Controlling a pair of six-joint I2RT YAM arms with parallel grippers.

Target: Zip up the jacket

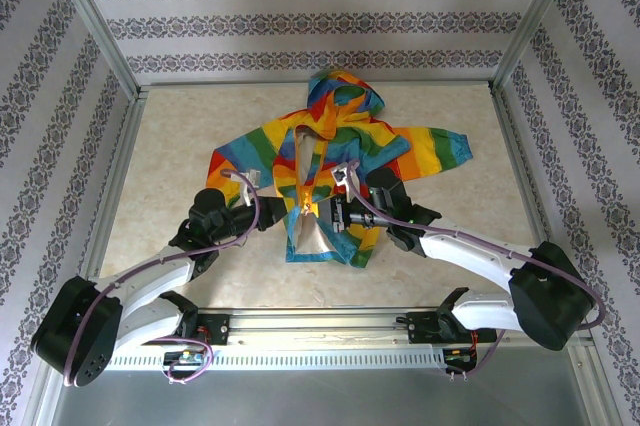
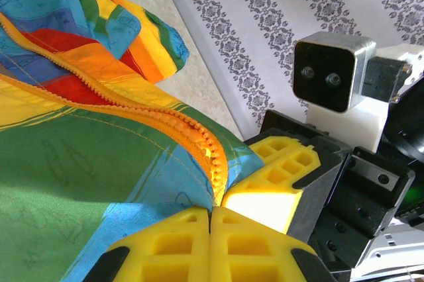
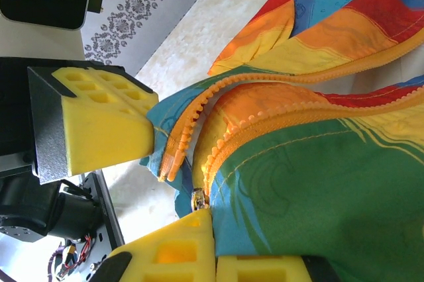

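The rainbow-striped jacket [image 1: 335, 136] lies flat on the table with its hood at the far end and its front open at the bottom. My left gripper [image 1: 300, 208] [image 2: 212, 210] is shut on the blue hem beside the orange zipper teeth [image 2: 213, 153]. Facing it, my right gripper [image 1: 338, 211] [image 3: 213, 242] is shut on the other hem corner, just below the small metal slider [image 3: 199, 199]. The free zipper end [image 3: 177, 143] hangs between the two grippers. The left gripper's yellow finger [image 3: 99, 123] sits close by, apart from that end.
The beige tabletop [image 1: 170, 146] is ringed by patterned walls and a metal frame [image 1: 120, 176]. The jacket's sleeves [image 1: 440, 149] spread to both sides. Both arm bases and a rail [image 1: 320, 331] run along the near edge.
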